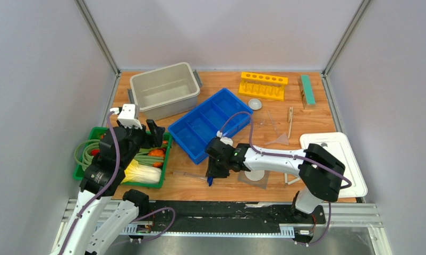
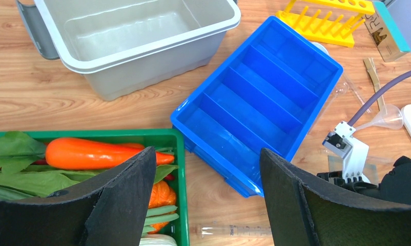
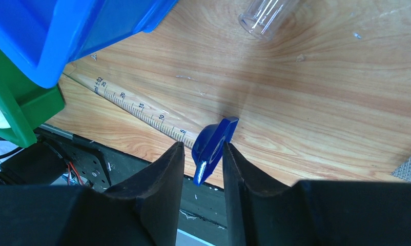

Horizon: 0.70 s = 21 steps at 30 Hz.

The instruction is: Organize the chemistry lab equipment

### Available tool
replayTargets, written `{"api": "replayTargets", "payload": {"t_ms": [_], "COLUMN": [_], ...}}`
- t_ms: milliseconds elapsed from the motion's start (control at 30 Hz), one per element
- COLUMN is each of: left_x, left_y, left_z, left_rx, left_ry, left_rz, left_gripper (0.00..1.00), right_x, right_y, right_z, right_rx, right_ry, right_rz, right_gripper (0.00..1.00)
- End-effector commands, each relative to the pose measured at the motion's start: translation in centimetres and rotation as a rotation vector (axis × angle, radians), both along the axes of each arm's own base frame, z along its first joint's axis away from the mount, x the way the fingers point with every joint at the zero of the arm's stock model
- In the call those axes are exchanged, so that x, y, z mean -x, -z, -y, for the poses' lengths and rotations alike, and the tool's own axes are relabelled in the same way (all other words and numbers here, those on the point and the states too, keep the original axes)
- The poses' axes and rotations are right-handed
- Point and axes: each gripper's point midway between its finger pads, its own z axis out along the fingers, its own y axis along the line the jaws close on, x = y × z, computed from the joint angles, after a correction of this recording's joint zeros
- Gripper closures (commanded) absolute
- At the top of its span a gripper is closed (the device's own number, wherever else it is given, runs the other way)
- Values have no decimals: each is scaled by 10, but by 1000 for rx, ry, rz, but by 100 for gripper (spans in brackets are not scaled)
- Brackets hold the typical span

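Note:
My right gripper [image 3: 202,154] is at the table's near edge, its jaws closing around the blue end [image 3: 211,146] of the blue-tipped tool. The tool's clear graduated tube [image 3: 137,110] lies on the wood, and it also shows in the top view [image 1: 189,175]. A clear cup [image 3: 267,15] lies beyond. The grey mesh with white disc [image 1: 255,176] sits right of the gripper. A clear round dish [image 1: 255,104], a clear funnel [image 1: 279,139] and thin rods [image 1: 290,121] lie further back. My left gripper [image 2: 207,169] is open and empty above the green tray's right edge.
A blue divided tray [image 1: 210,123] lies mid-table and a grey tub [image 1: 164,88] stands behind it. The green tray [image 1: 168,159] holds vegetables. A yellow rack [image 1: 263,85] and a green-topped block [image 1: 307,90] are at the back. A white lid [image 1: 338,159] is at the right.

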Motion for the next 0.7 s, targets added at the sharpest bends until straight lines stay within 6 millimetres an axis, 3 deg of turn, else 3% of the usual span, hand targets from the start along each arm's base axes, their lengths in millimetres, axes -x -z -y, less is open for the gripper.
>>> {"api": "replayTargets", "payload": {"t_ms": [0, 333, 500, 667], "left_x": [0, 0, 0, 0], "left_y": [-19, -20, -20, -20], "left_z": [0, 1, 2, 3], "left_rx": [27, 31, 30, 33], "left_ry": [0, 2, 7, 9], "left_rz": [51, 54, 51, 52], "left_gripper": [19, 19, 19, 19], "right_x": [-1, -6, -9, -10], "right_y": [5, -4, -6, -14], "right_z": [1, 14, 22, 29], "right_rx": [13, 26, 35, 29], "right_ry": [44, 101, 132, 163], "right_rz": [-7, 31, 48, 63], "right_gripper": [65, 79, 100, 100]}}
